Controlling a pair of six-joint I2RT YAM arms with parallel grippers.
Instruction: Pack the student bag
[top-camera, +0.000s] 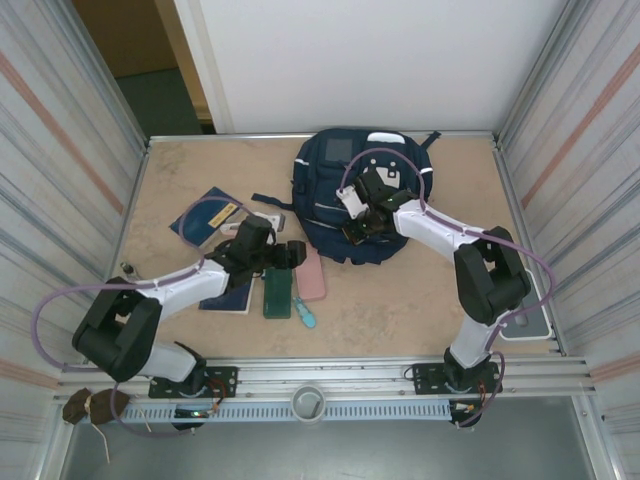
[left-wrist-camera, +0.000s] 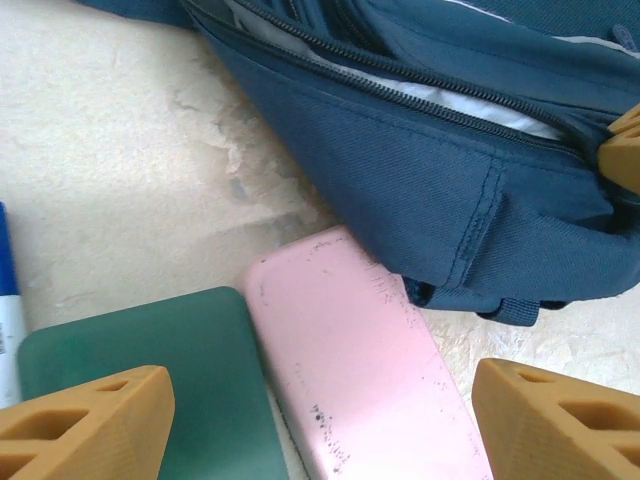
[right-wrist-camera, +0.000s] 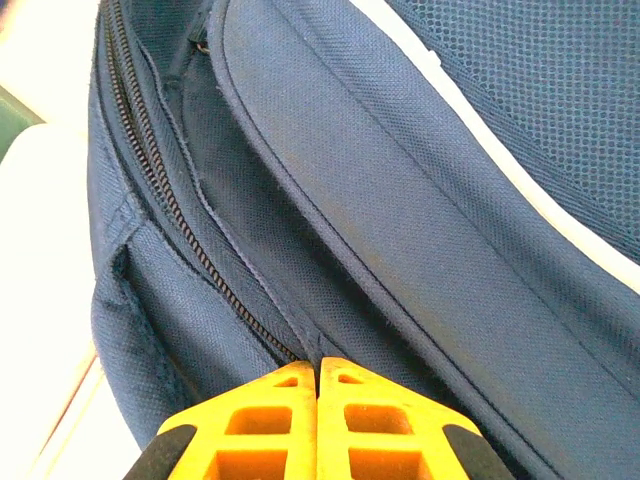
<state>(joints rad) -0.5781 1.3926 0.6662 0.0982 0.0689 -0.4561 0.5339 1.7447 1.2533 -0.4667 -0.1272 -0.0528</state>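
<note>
The student bag (top-camera: 345, 185), navy blue with a pale stripe, lies at the back middle of the table. My right gripper (top-camera: 358, 228) rests on its front edge; in the right wrist view the gripper (right-wrist-camera: 318, 362) is shut, with a fold of the bag's fabric (right-wrist-camera: 330, 250) beside the zipper (right-wrist-camera: 165, 200) pinched at its tips. My left gripper (top-camera: 290, 255) hovers just left of the bag. In its wrist view it (left-wrist-camera: 320, 385) stands open above a pink case (left-wrist-camera: 360, 370), which touches the bag's (left-wrist-camera: 430, 150) lower edge. A green case (left-wrist-camera: 150, 350) lies alongside the pink one.
A blue notebook (top-camera: 205, 215) and a white item (top-camera: 265, 222) lie at the left. A dark blue book (top-camera: 230, 297) sits under the left arm, a teal pen (top-camera: 305, 315) near the front. A pale flat device (top-camera: 525, 325) lies at the right edge. Metal walls enclose the table.
</note>
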